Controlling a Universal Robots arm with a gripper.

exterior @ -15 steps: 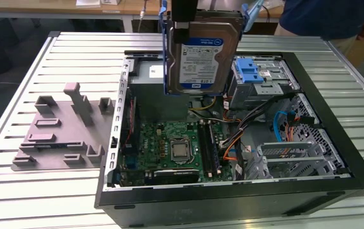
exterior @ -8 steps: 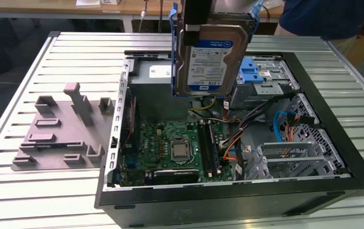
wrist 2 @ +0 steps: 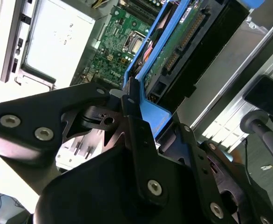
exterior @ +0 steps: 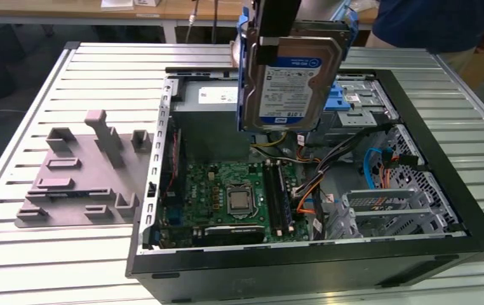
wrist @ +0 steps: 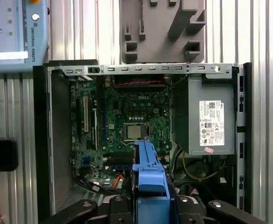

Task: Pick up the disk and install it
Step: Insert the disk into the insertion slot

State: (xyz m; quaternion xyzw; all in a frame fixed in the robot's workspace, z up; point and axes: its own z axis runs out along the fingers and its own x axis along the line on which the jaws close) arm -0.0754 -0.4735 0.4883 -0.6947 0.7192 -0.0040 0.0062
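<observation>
Pincer [exterior: 276,35] pinching the hard drive [exterior: 297,82] by its blue carrier rails [exterior: 244,76], drive hanging upright. Open PC case [exterior: 310,260] and motherboard [exterior: 225,190] sit below my pincer.

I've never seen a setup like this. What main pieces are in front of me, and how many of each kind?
Disk, held in the air over the case: 1
Gripper, closed on the disk: 1
Open computer case: 1
Green motherboard: 1
Grey power-supply box: 1
Grey moulded tray beside the case: 1
Total: 6
</observation>
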